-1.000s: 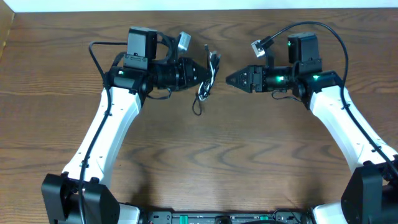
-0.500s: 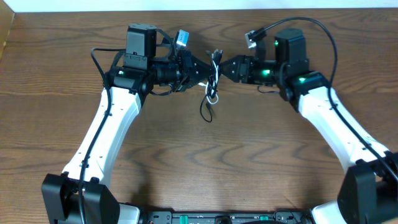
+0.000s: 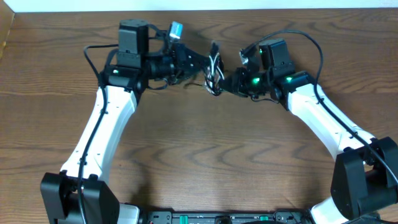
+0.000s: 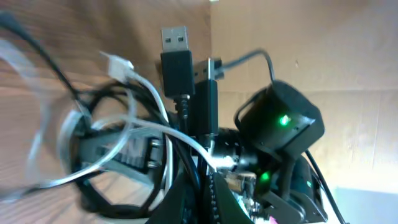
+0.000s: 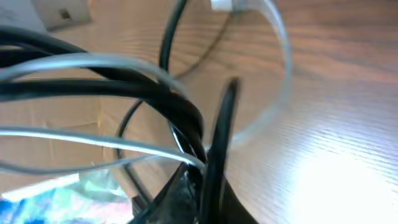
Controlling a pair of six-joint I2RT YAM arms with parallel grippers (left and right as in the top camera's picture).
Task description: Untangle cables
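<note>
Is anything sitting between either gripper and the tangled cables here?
Nothing visible does. The left gripper grips the cables, and the right gripper is against the same bundle from the opposite side, with strands running right up to its jaws.

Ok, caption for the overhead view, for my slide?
Left gripper and right gripper meet at the tangled black and white cables over the wooden table.

Arms [image 3: 101, 134] are white, wrists [image 3: 155, 65] black, lights [image 3: 254, 79] seemingly green.
</note>
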